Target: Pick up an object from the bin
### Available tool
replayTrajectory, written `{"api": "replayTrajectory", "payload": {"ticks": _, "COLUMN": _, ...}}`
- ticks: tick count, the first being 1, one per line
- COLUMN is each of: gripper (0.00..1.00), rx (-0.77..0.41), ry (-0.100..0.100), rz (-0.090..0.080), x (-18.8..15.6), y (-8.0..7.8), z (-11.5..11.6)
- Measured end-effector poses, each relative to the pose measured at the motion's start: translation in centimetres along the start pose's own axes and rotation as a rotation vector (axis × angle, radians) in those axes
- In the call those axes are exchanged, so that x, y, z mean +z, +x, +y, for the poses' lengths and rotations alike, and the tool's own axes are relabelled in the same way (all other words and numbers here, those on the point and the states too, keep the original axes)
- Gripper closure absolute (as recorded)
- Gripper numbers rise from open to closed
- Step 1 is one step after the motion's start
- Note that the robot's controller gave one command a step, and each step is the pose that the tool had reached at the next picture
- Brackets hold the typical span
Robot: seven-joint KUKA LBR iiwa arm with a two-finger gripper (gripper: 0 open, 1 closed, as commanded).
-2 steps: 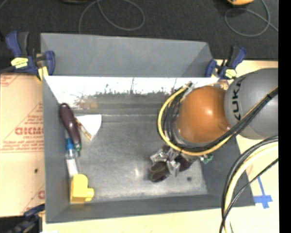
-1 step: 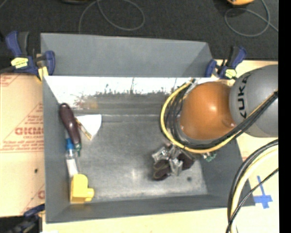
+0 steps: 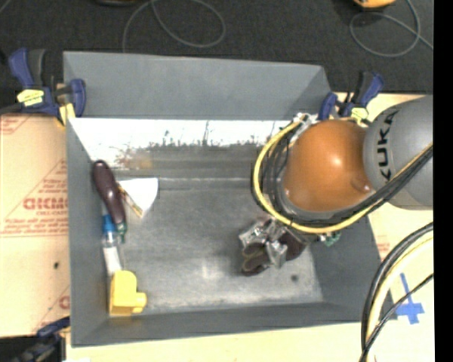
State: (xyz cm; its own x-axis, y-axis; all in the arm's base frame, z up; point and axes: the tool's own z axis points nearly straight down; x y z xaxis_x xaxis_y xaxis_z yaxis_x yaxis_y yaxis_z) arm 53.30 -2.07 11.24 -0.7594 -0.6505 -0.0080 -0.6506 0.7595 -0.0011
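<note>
We observed a grey arm [image 3: 409, 153] lettered KUKA, a glossy orange wrist cover [image 3: 325, 168], yellow and black cables [image 3: 265, 164], and a metallic gripper [image 3: 267, 246].

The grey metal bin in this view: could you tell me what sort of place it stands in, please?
Probably a robotics lab's grasping test bench: a grey KUKA arm with an orange wrist cover reaches into the grey metal bin, which holds loose things like a yellow L-shaped block.

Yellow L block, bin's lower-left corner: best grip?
Likely from straight above, pinching the yellow block's upper leg side to side. It lies flat, with bare floor to its right in the view, though the bin's left wall is close.
</note>
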Motion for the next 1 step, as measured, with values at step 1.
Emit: {"api": "replayTrajectory", "payload": {"ticks": 1, "gripper": 1.0, "rx": 0.002, "ry": 0.001, "rz": -0.002, "x": -1.6, "y": -0.03, "z": -0.03}}
